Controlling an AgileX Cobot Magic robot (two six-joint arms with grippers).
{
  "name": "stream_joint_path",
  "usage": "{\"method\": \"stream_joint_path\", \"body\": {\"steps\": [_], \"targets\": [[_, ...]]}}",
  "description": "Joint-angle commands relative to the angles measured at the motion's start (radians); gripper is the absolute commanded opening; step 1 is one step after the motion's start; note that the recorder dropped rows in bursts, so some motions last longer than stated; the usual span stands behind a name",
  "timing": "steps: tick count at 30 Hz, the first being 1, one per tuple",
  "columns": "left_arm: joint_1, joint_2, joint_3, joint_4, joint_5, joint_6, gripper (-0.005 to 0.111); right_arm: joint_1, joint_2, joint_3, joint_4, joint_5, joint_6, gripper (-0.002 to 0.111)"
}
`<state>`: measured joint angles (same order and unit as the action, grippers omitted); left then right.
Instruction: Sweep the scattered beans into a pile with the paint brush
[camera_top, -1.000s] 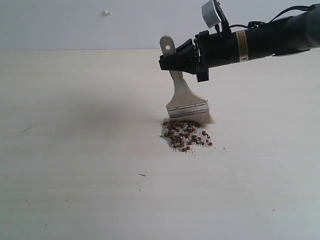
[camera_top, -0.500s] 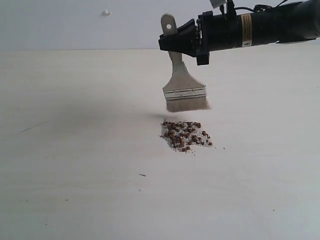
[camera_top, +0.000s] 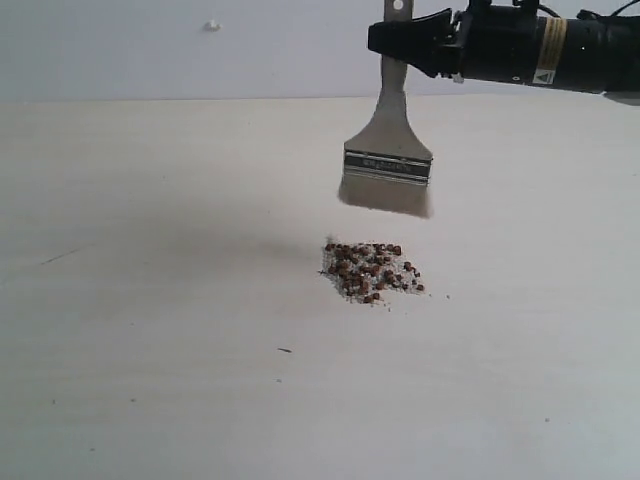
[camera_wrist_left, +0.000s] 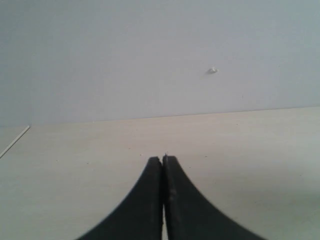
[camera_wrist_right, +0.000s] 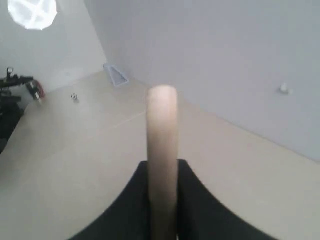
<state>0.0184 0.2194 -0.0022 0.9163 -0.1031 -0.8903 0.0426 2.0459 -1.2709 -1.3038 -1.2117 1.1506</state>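
Surface (camera_top: 150, 400) lies pale and bare in front, marked only by a dark speck (camera_top: 285, 350) and, farther left, a faint scratch (camera_top: 62, 256). Farther in, the beans (camera_top: 350, 266) sit gathered in one small pile (camera_top: 372, 272), reddish-brown among whitish grains, with a few strays just beside its right edge. Open surface lies on every side of it.

Above the pile hangs the brush (camera_top: 388, 160), upright, bristles down and well apart from the beans. The right fingers (camera_top: 408, 38) reach in from the right and are clamped on its handle near the top. The right wrist view shows the pale wood pinched between them. The left fingers (camera_wrist_left: 161, 172) are pressed fully together with nothing between them, over bare surface.

Beyond, the surface's far edge meets a plain wall (camera_top: 120, 50) carrying a small white knob (camera_top: 212, 25).
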Motion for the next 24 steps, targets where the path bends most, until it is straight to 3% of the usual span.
{"method": "stream_joint_path", "body": {"steps": [1, 5, 13, 24], "targets": [[0.002, -0.004, 0.002, -0.003, 0.002, 0.001, 0.000, -0.010, -0.146, 0.199, 0.193, -0.009, -0.138, 0.000], [0.002, -0.004, 0.002, -0.003, 0.002, 0.001, 0.000, -0.007, -0.282, 0.378, 0.299, 0.024, -0.259, 0.000], [0.002, -0.004, 0.002, -0.003, 0.002, 0.001, 0.000, -0.007, -0.516, 0.814, 0.793, 0.057, -0.597, 0.000], [0.002, -0.004, 0.002, -0.003, 0.002, 0.001, 0.000, -0.007, -0.608, 1.057, 1.098, -0.009, -0.826, 0.000]]}}
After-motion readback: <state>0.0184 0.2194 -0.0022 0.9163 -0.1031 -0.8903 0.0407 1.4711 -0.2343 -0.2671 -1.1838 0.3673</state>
